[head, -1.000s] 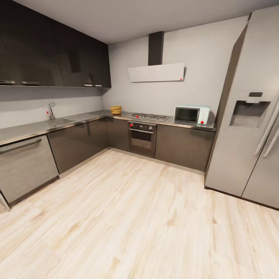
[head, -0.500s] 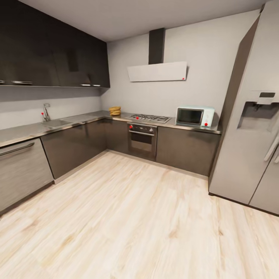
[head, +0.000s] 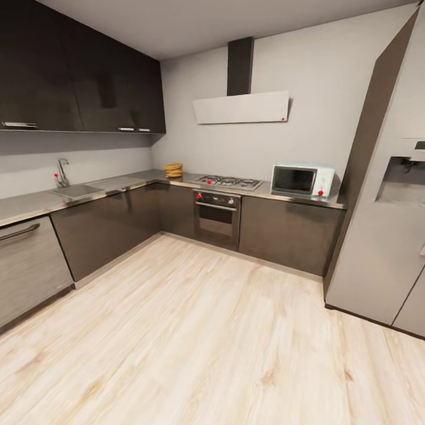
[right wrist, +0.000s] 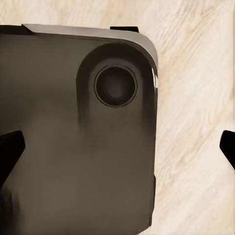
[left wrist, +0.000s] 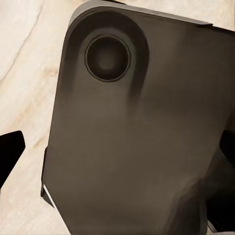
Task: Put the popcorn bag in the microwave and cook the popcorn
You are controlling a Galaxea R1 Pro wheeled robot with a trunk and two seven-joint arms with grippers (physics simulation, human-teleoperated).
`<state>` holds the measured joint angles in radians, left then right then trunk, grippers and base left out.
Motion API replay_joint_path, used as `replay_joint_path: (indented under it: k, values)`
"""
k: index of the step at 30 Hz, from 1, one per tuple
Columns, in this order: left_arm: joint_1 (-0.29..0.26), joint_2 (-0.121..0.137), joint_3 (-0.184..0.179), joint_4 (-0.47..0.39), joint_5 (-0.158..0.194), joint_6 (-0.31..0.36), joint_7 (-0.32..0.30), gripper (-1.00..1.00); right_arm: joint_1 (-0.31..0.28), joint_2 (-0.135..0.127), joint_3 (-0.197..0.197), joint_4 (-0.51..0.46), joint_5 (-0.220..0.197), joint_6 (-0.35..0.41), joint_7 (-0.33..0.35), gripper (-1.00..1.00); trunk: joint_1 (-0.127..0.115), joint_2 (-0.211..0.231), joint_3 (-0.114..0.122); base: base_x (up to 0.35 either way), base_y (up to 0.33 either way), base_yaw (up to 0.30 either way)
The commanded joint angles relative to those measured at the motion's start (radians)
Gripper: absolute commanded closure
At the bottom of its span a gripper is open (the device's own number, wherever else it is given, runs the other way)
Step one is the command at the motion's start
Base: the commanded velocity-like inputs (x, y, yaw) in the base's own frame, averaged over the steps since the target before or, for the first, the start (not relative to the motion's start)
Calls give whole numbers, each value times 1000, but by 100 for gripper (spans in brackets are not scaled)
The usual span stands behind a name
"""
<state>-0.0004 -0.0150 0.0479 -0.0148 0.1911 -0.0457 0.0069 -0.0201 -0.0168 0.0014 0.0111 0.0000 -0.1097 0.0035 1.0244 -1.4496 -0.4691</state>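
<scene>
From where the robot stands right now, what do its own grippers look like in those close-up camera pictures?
Little of them shows. The left gripper appears as black fingertips poking in from the picture's edges, and so does the right gripper. They look open. Behind each sits a dark grey, rounded body panel with a circular recess, over pale wooden floor. No cables or markings can be made out.

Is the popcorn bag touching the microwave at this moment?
Apart. The head view shows the popcorn bag on the countertop near the corner, and the microwave farther along, with the gas hob lying between them.
</scene>
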Motion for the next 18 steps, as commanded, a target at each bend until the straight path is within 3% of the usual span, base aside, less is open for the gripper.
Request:
replay_joint_path:
  k: [1, 18]
  values:
    - [0, 0, 4, -1, 4, -2, 1, -100, 0, 0, 0, 1, 0, -4, 1, -100, 1, 0, -1, 326, 0, 0]
    - [0, 0, 4, -1, 5, -1, 1, -100, 0, 0, 1, 1, 3, -3, -2, -100, 1, 0, -1, 326, 0, 0]
